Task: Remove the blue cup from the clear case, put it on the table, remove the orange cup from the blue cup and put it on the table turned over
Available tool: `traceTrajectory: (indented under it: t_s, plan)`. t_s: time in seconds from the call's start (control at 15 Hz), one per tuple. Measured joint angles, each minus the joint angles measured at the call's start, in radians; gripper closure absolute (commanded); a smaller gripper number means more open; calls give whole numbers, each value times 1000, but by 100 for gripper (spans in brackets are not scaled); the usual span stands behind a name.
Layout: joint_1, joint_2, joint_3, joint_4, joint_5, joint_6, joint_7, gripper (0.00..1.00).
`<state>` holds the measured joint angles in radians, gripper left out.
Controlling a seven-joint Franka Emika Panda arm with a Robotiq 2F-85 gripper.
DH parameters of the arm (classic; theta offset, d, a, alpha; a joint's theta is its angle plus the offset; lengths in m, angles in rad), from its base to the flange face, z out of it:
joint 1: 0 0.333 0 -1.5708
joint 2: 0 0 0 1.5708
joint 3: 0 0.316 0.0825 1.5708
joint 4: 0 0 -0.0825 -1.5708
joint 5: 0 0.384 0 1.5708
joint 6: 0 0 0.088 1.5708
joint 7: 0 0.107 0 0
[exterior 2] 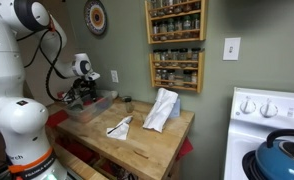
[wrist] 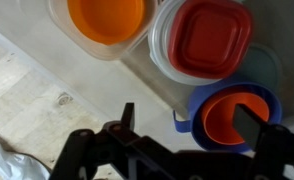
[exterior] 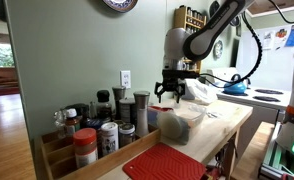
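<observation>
In the wrist view the blue cup (wrist: 202, 128) sits at the near corner of the clear case (wrist: 152, 72), with the orange cup (wrist: 227, 118) nested inside it. My gripper (wrist: 187, 118) is open just above them. One finger is over the orange cup's mouth and the other is over the bare floor of the case, just inside its wall. In both exterior views the gripper (exterior: 168, 95) (exterior 2: 82, 96) hangs over the clear case (exterior: 177, 122) (exterior 2: 93, 106). The cups are hidden there.
The case also holds an orange round dish (wrist: 107, 20) and a red-lidded container (wrist: 212, 40). Spice jars (exterior: 97, 130) and a red ribbed mat (exterior: 167, 162) are on the counter. White cloths (exterior 2: 162, 108) lie mid-table. A stove (exterior 2: 272, 115) stands beside it.
</observation>
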<state>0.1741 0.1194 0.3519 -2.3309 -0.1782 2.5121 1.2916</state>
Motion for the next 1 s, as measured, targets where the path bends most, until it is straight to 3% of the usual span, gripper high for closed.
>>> traceTrajectory:
  t_s: [0.27, 0.33, 0.53, 0.8, 0.87, 1.0]
  plan:
    - [59, 116, -75, 98, -10, -1, 2, 3]
    - [73, 138, -91, 117, -10, -2, 2, 25]
    - [108, 188, -130, 163, -9, -2, 2, 36]
    - [134, 192, -163, 192, -6, -13, 5, 70]
    - [138, 195, -170, 192, -6, -13, 11, 27]
    - [144, 201, -181, 192, -5, -14, 21, 31]
